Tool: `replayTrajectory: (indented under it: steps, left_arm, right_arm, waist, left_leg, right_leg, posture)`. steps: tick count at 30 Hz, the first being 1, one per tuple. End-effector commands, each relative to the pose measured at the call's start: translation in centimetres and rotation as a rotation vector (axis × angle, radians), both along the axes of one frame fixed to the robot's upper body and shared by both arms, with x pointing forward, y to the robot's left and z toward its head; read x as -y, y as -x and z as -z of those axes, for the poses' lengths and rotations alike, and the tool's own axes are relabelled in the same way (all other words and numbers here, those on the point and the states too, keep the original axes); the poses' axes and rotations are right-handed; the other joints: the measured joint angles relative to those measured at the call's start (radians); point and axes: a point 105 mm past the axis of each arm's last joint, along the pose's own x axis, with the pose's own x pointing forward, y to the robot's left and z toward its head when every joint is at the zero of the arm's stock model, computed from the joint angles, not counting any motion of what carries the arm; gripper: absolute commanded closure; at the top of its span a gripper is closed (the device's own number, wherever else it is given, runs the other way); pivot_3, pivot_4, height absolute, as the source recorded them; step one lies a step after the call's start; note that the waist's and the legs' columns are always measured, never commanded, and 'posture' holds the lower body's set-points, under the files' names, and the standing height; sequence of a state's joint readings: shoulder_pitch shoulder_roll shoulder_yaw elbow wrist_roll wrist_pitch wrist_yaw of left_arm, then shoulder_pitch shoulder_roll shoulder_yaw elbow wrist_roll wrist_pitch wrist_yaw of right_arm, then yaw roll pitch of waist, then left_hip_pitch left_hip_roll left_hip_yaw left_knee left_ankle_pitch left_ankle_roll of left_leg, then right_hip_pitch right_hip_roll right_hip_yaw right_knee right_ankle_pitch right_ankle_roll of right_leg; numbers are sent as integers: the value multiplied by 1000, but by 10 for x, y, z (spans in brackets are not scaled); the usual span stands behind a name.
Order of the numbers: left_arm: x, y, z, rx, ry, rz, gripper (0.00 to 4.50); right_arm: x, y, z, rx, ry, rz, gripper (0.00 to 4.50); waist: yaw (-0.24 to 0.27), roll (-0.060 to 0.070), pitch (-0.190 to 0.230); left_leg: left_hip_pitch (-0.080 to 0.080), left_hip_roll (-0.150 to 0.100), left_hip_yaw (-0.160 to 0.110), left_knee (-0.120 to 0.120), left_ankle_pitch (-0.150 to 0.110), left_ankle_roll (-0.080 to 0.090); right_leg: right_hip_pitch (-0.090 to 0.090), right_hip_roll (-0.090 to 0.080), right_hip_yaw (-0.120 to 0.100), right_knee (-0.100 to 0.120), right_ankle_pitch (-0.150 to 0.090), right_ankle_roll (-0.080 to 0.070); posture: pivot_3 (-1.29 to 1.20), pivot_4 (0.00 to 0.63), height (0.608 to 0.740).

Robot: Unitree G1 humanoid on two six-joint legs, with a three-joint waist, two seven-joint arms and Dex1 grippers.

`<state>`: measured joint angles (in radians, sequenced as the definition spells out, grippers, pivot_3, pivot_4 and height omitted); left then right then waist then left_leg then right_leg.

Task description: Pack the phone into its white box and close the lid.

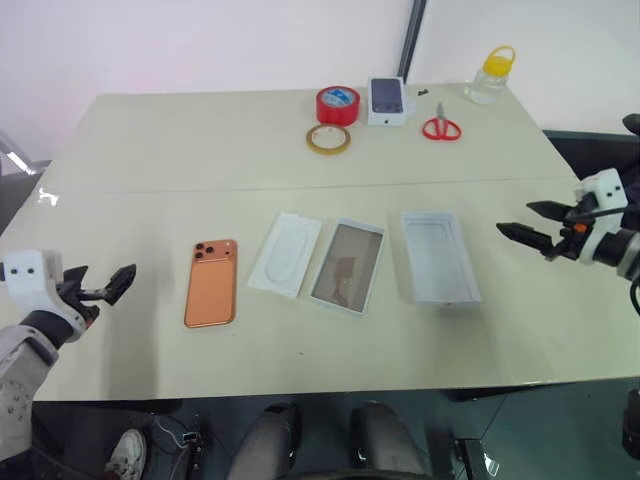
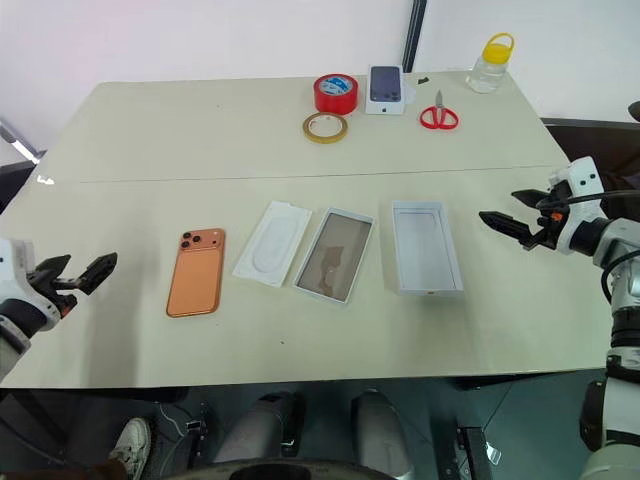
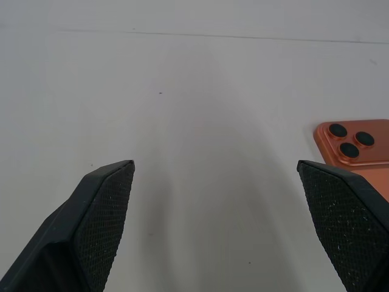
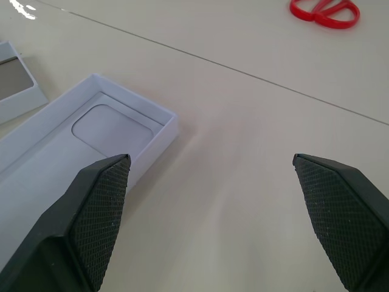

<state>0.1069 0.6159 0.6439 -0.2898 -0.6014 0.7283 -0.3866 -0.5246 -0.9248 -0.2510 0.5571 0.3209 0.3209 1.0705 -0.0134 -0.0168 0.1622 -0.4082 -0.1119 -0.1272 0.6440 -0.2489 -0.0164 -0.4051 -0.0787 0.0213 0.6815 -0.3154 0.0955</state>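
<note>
While both grippers, left [image 1: 110,283] and right [image 1: 533,228], are hovering with fingers spread and empty, the phone [image 1: 211,282] is lying left of centre on the desk [image 1: 150,140]; gripping its long edges squarely seems best. The white box [image 1: 348,266] and lid [image 1: 439,256] are sitting empty at centre.

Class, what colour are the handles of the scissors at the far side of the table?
Red; the scissors show best in the right eye view.

white wrist housings; black textured fingers [image 3: 103,219]; grey forearm shells; black cable
</note>
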Motion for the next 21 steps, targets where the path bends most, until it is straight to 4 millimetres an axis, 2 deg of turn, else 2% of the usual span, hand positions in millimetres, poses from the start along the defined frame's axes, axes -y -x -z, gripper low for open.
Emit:
replayTrajectory:
  steps: [1,7,13,17,21]
  left_arm:
    - [1,1,-10,41,-18,-5,0]
    - [3,0,-11,49,-16,-3,0]
    - [12,-10,-19,68,-15,36,0]
    - [44,-30,-32,105,54,122,0]
    - [98,-47,-34,76,131,304,0]
  right_arm:
    - [2,-2,-17,50,13,-2,25]
    - [-2,-4,-21,56,19,-20,25]
    - [-17,-7,-30,92,32,-69,25]
    - [-42,-8,-37,126,37,-148,25]
    - [-79,-1,-36,139,45,-253,25]
  waist:
    - [1,0,0]
    - [0,0,0]
    - [1,0,0]
    - [2,0,0]
    - [2,0,0]
  left_leg:
    - [0,0,0,0,0,0]
    - [0,0,0,0,0,0]
    - [0,0,0,0,0,0]
    - [0,0,0,0,0,-1]
    - [0,0,0,1,1,-1]
  right_leg:
    - [0,0,0,0,0,0]
    - [0,0,0,0,0,0]
    - [0,0,0,0,0,0]
    - [0,0,0,0,0,0]
    - [0,0,0,0,0,0]
  posture:
    - [0,150,740]
    - [0,150,740]
    - [0,150,740]
    - [0,150,740]
    - [0,150,740]
